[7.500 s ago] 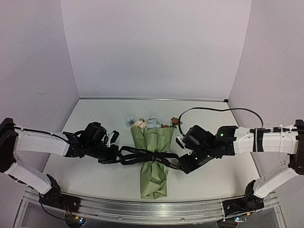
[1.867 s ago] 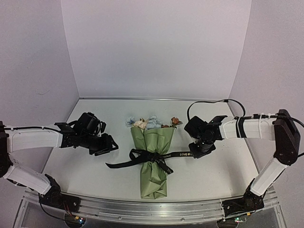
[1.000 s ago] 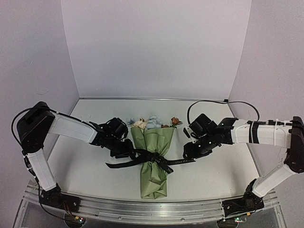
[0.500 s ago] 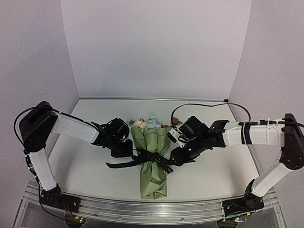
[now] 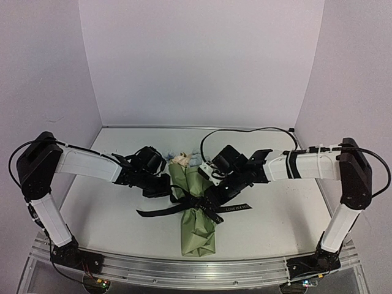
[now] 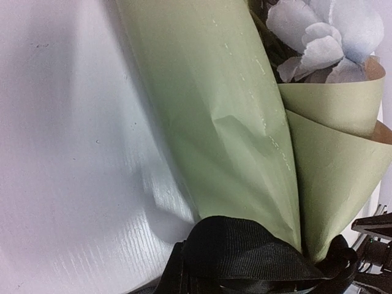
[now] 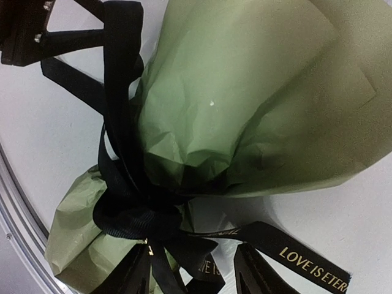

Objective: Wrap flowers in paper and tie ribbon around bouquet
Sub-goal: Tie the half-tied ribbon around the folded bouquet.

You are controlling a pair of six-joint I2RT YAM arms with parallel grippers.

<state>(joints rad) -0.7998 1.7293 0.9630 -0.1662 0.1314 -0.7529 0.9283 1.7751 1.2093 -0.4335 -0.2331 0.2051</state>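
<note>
The bouquet lies mid-table: an olive-green paper (image 5: pixel 197 229) cone with the flowers (image 5: pixel 182 159) poking out of its far end. A black ribbon (image 5: pixel 195 202) is knotted round its waist, with tails trailing left and right. My left gripper (image 5: pixel 166 190) is at the cone's left side, shut on a ribbon loop (image 6: pixel 245 251) beside the paper (image 6: pixel 214 122); blue flower heads (image 6: pixel 331 30) show at the upper right. My right gripper (image 7: pixel 191 272) stands open by the knot (image 7: pixel 138 214), its fingers (image 7: pixel 131 272) either side of the lettered ribbon tails.
Pale walls close the table in at the back and both sides. A metal rail (image 5: pixel 196 269) runs along the near edge. A black cable (image 5: pixel 245 130) arcs above the right arm.
My left gripper has shut on the ribbon loop at the cone's left side. The right arm has swung left from the ribbon's right tail to the knot.
</note>
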